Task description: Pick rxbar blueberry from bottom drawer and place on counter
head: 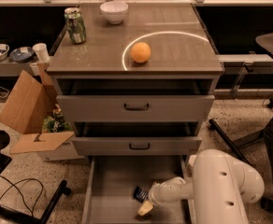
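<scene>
The rxbar blueberry [139,193], a small dark navy bar, lies on the floor of the open bottom drawer [109,185], right of its middle. My gripper [146,205] reaches into the drawer from the right on its white arm [220,185]. It sits just right of and in front of the bar, at its near end, with a pale yellowish tip showing. Whether it touches the bar I cannot tell. The counter [183,55] is the glossy grey-brown cabinet top with a bright ring of light.
An orange [140,52], a green can [75,25] and a white bowl [114,11] stand on the counter. The two upper drawers [136,107] are slightly pulled out. A cardboard box [29,111] and a black chair base [15,204] are at the left.
</scene>
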`<move>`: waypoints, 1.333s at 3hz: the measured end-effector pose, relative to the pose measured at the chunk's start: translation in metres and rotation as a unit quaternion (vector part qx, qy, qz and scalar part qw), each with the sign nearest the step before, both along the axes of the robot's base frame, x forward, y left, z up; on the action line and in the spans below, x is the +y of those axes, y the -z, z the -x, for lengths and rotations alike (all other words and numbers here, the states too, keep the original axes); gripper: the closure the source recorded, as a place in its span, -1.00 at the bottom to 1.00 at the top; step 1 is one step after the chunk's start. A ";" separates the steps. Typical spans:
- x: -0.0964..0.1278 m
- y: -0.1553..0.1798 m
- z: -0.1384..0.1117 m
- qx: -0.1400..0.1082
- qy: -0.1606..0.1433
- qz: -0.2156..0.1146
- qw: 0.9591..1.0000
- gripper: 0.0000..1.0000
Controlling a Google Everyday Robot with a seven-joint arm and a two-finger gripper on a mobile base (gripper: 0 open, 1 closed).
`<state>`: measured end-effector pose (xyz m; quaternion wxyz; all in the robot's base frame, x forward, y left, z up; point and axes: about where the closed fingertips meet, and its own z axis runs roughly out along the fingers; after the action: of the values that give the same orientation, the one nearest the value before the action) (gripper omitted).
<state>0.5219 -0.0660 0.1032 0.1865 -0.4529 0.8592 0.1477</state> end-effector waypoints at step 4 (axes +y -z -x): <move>0.011 0.001 0.002 0.011 -0.002 -0.011 1.000 0.75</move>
<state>0.5197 -0.0546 0.1026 0.1814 -0.4508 0.8587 0.1626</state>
